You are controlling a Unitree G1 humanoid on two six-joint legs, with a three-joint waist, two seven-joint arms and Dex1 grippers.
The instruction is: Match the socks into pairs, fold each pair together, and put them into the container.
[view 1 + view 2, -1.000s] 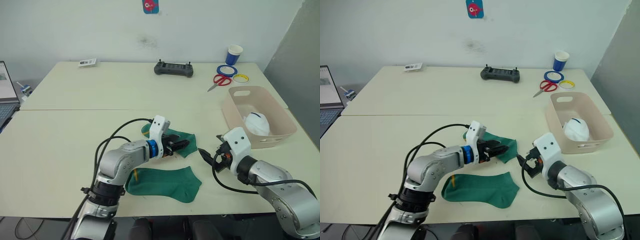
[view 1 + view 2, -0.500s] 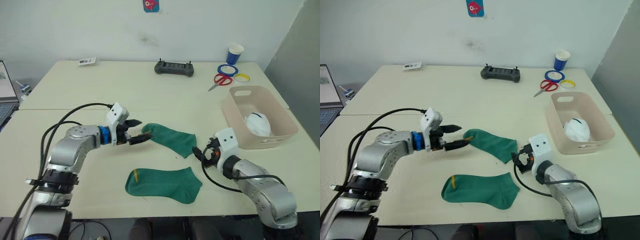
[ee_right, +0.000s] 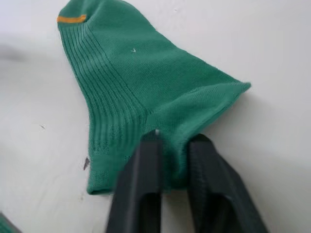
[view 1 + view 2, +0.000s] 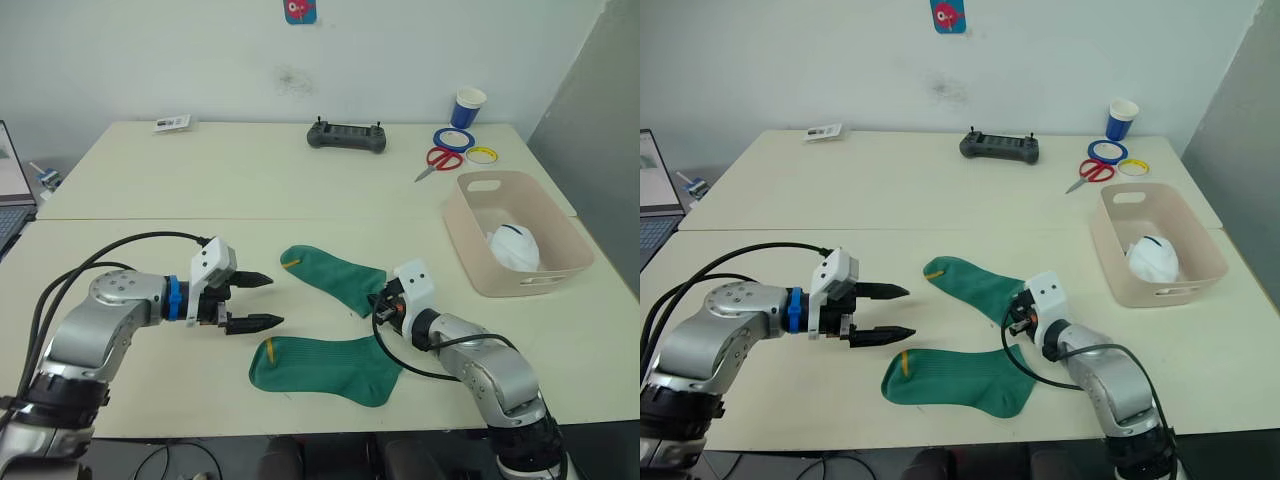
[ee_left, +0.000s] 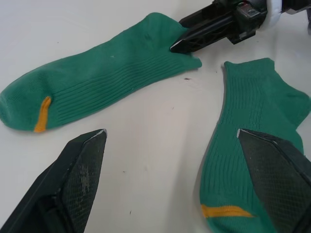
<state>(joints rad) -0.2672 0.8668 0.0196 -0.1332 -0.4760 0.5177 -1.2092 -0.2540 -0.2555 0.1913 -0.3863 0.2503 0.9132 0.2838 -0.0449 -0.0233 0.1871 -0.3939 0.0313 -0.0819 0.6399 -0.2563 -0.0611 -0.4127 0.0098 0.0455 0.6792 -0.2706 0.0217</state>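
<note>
Two dark green socks lie on the table (image 4: 120, 200), each with a small yellow mark. Your left gripper (image 4: 262, 301), at 9 o'clock of the pair, hovers with its two black fingers spread wide and nothing between them. The upper green sock (image 4: 332, 277) lies flat at 12 o'clock of the lower green sock (image 4: 328, 366); the two are near but apart, as the left wrist view shows. Your right gripper (image 4: 379, 305) sits at the upper sock's cuff end, its fingers closed on a fold of that cuff, as seen in the right wrist view. At 3 o'clock of the socks stands one container (image 4: 473, 258), a pale pink-beige tub holding one white bundle (image 4: 513, 247) with a dark mark. Along the far edge, at 12 to 1 o'clock, you have one black controller (image 4: 346, 137), one pair of red scissors (image 4: 437, 162), two tape rolls (image 4: 467, 146) and one blue-and-white cup (image 4: 468, 108). A small card (image 4: 174, 124) lies at 11 o'clock. Nothing lies between the socks and the container.
</note>
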